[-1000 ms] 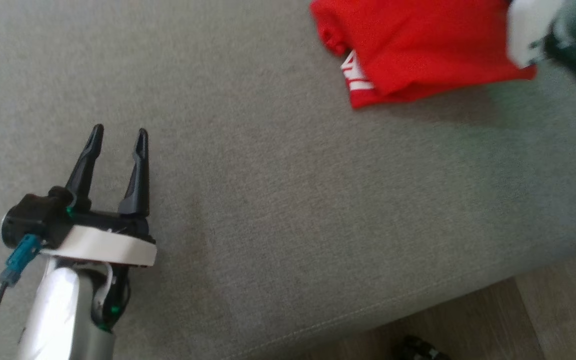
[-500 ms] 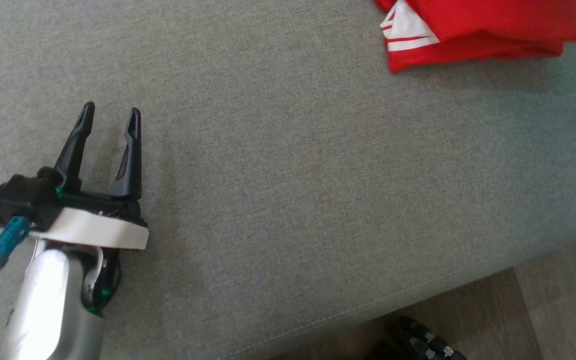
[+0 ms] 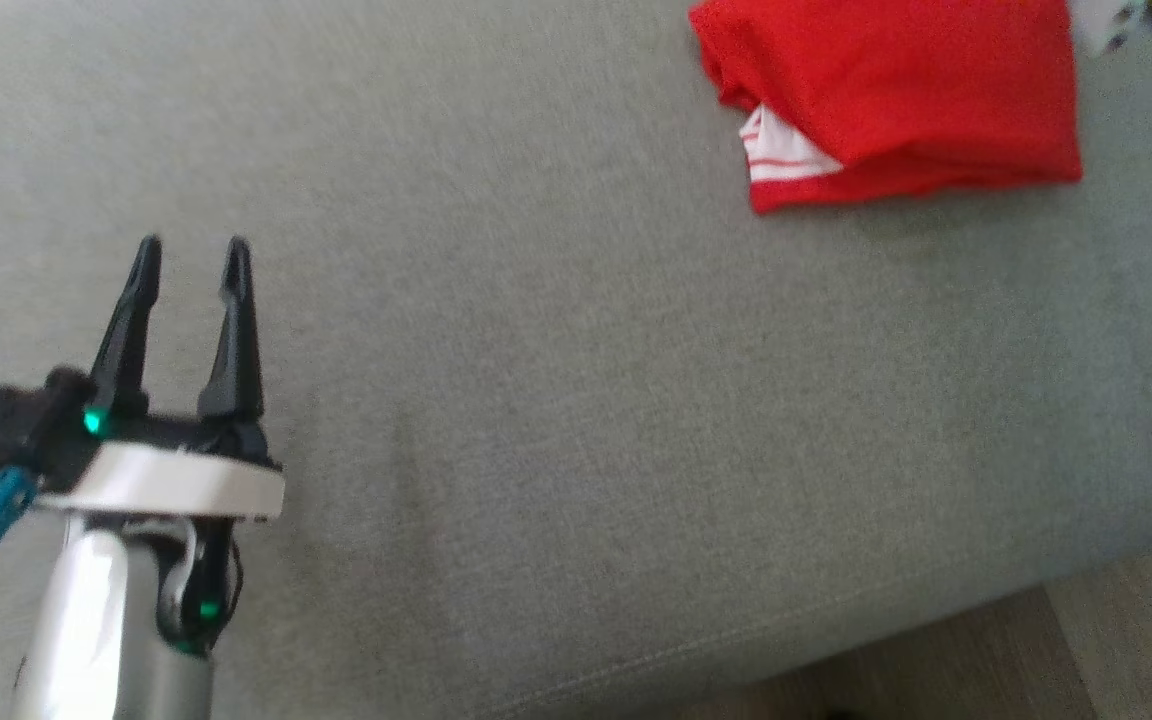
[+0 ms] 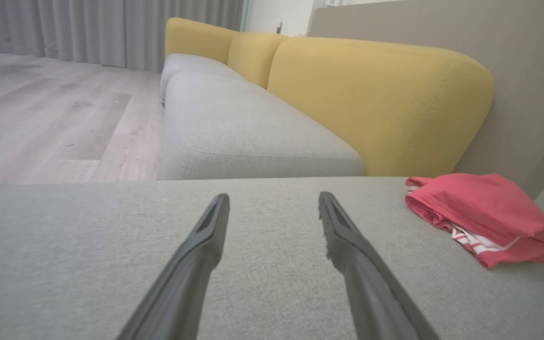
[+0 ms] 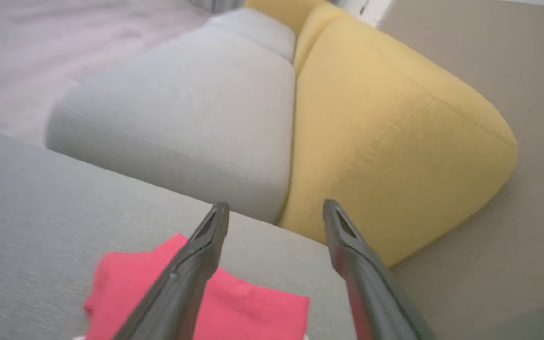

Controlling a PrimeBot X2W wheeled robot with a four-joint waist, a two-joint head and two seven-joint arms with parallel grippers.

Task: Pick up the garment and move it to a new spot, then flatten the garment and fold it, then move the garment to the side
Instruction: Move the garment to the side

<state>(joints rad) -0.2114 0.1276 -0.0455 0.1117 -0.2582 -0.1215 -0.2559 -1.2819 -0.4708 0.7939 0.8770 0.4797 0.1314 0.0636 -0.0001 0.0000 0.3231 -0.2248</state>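
The garment [image 3: 896, 95] is red with white stripes and lies folded at the top right of the grey cushion [image 3: 576, 400]. The left wrist view has the garment [image 4: 484, 215] at its right, on the cushion [image 4: 88, 255]. My left gripper [image 3: 191, 258] hovers open over the cushion at the lower left, far from the garment, and its open fingers [image 4: 274, 200] hold nothing. My right gripper [image 5: 274, 210] is open above the garment [image 5: 239, 307], with nothing between its fingers. A pale part of the right arm [image 3: 1101, 22] shows at the top right corner.
A grey sofa seat [image 4: 243, 132] with yellow backrests [image 4: 376, 99] stands beyond the cushion. Wooden floor [image 3: 1116, 650] lies past the cushion's front edge at the lower right. A beige wall [image 5: 513, 71] rises behind the sofa.
The head camera has shifted, so the garment sits differently in the picture. The right arm's pale wrist has drawn back to the top right corner, clear of the garment. The left gripper stays open.
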